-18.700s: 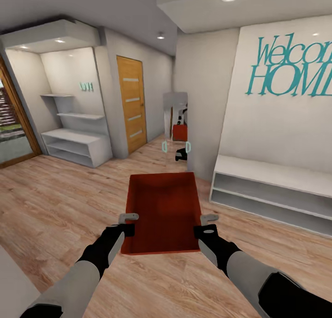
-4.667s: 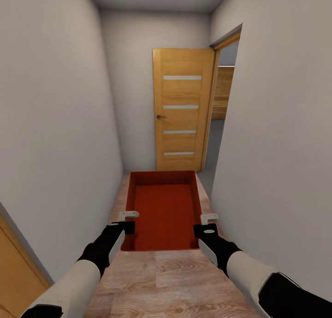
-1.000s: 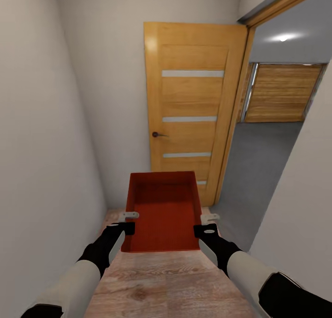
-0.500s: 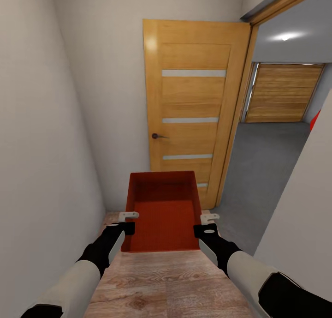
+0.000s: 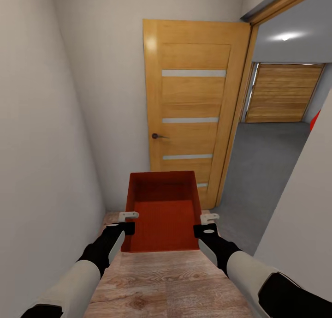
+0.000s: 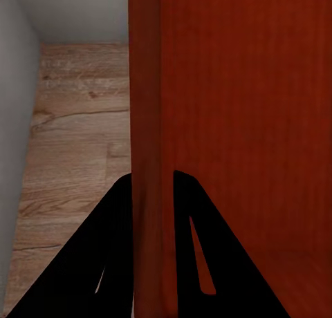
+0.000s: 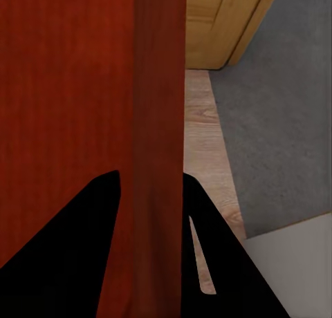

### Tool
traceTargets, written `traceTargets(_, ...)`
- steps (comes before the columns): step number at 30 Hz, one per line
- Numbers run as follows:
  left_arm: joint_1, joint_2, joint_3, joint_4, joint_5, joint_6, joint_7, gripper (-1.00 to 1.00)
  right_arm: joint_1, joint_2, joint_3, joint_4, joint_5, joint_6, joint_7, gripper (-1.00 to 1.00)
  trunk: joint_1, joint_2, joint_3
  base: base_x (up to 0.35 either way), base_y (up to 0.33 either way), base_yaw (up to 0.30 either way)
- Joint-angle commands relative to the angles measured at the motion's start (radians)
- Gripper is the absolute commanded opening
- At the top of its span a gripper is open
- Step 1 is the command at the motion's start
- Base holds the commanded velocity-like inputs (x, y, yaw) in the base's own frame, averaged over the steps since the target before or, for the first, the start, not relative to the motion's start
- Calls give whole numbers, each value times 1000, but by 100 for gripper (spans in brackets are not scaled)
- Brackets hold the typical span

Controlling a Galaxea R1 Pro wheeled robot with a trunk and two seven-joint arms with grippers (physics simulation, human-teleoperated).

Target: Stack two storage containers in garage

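Head view: the container [image 5: 162,212] hangs level between both arms, garage [image 5: 272,138] doorway ahead-right — swing wide, clear the open door [image 5: 193,110]. Left wrist view: left fingers [image 6: 149,193] pinch its left wall. Right wrist view: right fingers [image 7: 149,193] pinch the right wall — keep both firm.

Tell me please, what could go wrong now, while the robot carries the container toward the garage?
1. The doorway to the garage floor opens to the right; while turning, the storage container could hit the open door or its frame.
2. The left gripper and right gripper each clamp only a thin side wall, so a bump might make it slip.
3. The corridor is narrow; an elbow may scrape the wall.
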Motion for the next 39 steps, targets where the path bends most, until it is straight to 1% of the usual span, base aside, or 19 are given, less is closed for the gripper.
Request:
traceTargets(1, 0, -1, -8, -1, 10, 5, 11, -100, -1, 1, 3, -3, -6, 7, -12, -100, 1, -2, -2, 0, 0, -24)
traceTargets(3, 0, -1, -8, -1, 9, 5, 11, -100, -1, 1, 18, -3, -13, 6, -21, -100, 1, -2, -2, 0, 0, -145)
traceTargets(6, 0, 1, -8, -1, 12, 6, 11, -100, -1, 2, 42, -3, -40, 1, -30, -100, 1, -2, -2, 0, 0, -238)
traceTargets(9, 0, 6, -14, -1, 25, 6, 11, -100, -1, 2, 75, -3, -73, -2, -39, -100, 1, -2, -2, 0, 0, -273)
traceTargets(12, 0, 12, -25, -1, 37, 6, 11, -100, -1, 2, 96, -3, -95, -3, -44, -100, 1, -2, -2, 0, 0, -284)
traceTargets(13, 0, -1, -8, -1, 9, 6, 11, -100, -1, 2, 3, -3, -8, -3, -83, -100, 1, -2, -2, 0, 0, -285)
traceTargets(18, 0, -1, -8, -1, 9, 5, 11, -100, -1, 2, 2, -3, -8, -4, -82, -100, 1, -2, -2, 0, 0, -122)
traceTargets(39, 0, -1, -8, -1, 9, 5, 11, -100, -1, 2, 3, -3, -8, -12, -78, -100, 1, -2, -2, 0, 0, -3)
